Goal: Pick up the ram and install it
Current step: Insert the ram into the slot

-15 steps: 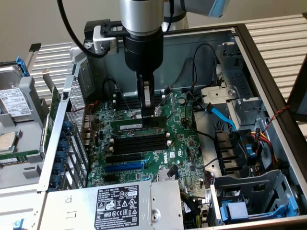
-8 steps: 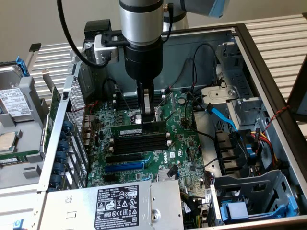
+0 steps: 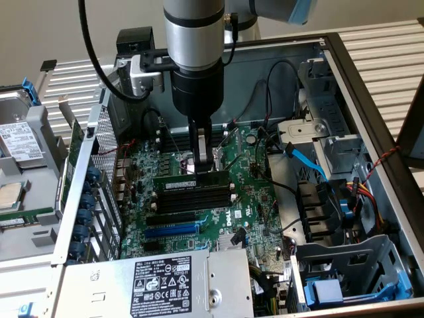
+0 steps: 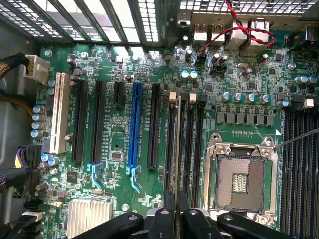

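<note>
Gripper (image 3: 202,159) pinches the ram (image 3: 179,180) at its top edge, mid-length, jaws closed narrow on it. Stick stands on edge over the black memory slots (image 3: 196,200); seated or not, can't tell. Light, stiff, thin, fragile: hold bare edges, not chips.

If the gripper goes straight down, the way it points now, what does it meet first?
The gripper, shut on the ram, would probably bring the ram onto the black memory slots first; whether they already touch is unclear.
</note>
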`<move>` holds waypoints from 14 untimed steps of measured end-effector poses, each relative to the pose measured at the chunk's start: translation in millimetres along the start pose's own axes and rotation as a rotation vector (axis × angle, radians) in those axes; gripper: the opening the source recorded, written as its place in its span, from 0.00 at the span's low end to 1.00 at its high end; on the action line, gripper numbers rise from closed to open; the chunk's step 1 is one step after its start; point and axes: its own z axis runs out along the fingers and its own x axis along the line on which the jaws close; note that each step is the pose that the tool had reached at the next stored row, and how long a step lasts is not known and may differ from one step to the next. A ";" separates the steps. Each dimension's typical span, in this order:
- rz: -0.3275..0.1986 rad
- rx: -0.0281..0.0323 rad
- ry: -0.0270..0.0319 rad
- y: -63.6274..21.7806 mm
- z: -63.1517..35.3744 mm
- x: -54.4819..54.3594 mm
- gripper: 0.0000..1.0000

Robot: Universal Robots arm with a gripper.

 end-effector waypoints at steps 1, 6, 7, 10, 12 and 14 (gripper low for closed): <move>0.000 0.0000 0.0000 0.0 0.1 0.0 0.13; 0.000 0.0132 0.0002 0.1 3.4 0.0 0.13; 0.001 0.0166 0.0003 0.4 3.9 -0.1 0.13; 0.001 0.0187 0.0003 0.7 4.9 0.2 0.13; 0.001 0.0189 0.0002 0.8 5.7 0.6 0.13; 0.001 0.0189 0.0003 0.8 6.4 1.6 0.13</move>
